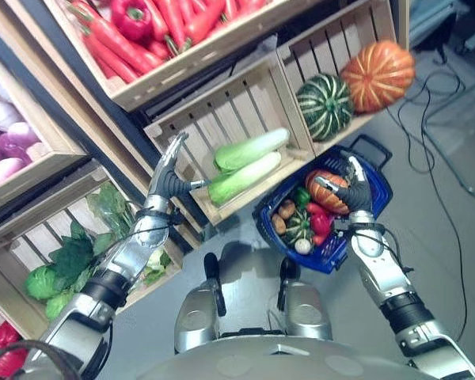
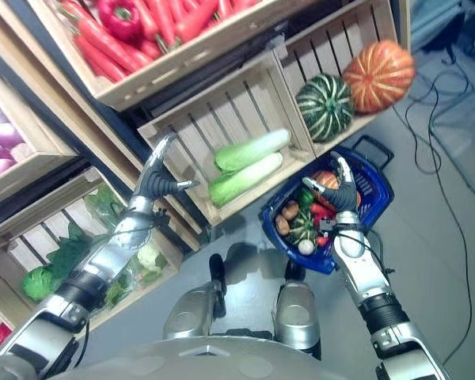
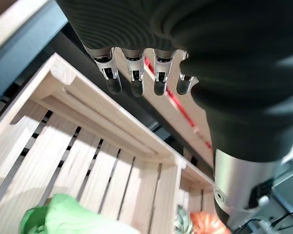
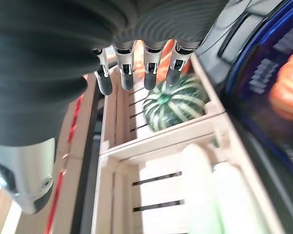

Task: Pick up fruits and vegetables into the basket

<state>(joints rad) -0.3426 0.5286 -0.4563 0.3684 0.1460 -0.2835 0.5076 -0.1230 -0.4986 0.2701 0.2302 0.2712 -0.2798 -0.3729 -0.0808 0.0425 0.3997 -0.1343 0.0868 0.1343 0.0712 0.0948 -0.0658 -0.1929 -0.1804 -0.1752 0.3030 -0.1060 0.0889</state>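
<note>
The blue basket [image 1: 378, 184] stands on the floor below the crates. It holds a small orange pumpkin [image 1: 323, 180], a red pepper [image 1: 321, 219], potatoes [image 1: 285, 211], a small striped squash [image 1: 297, 229] and a white onion [image 1: 302, 246]. My right hand [image 1: 354, 192] hovers open over the basket's far side with nothing in it. My left hand [image 1: 171, 176] is open, its fingers [image 3: 136, 83] straight, raised in front of a wooden crate [image 1: 194, 119]. That crate holds two long green cabbages [image 1: 251, 150] just right of the hand. The cabbages [image 4: 207, 185] show pale in the right wrist view.
A green striped pumpkin [image 1: 324, 105] and a large orange pumpkin [image 1: 378, 75] sit in the crate right of the cabbages. Carrots [image 1: 174, 20] and a red pepper [image 1: 131, 16] fill the top crate. Purple onions [image 1: 4, 134] are at the left and leafy greens [image 1: 71, 257] at the lower left.
</note>
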